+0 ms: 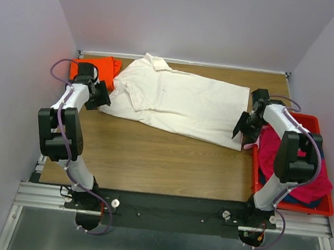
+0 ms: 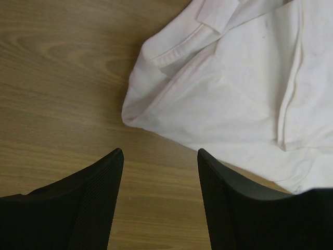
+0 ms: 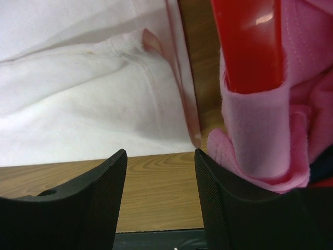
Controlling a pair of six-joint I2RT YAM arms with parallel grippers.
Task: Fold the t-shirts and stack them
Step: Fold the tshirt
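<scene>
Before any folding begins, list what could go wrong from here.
1. The open right gripper hangs at the edge of the cream-white collared cloth shirt, close to the pale pink cloth draped over the rigid red plastic bin; a grab might catch both.
2. The open left gripper sits over bare wooden table, short of the sleeve; closing here would likely miss.
3. The sleeve lies doubled over, so creases may get folded in.

The top camera looked down from above and behind on the whole table [image 1: 151,159]. Both wrist cameras faced down close to it; all three shared the cream shirt [image 1: 181,102].
</scene>
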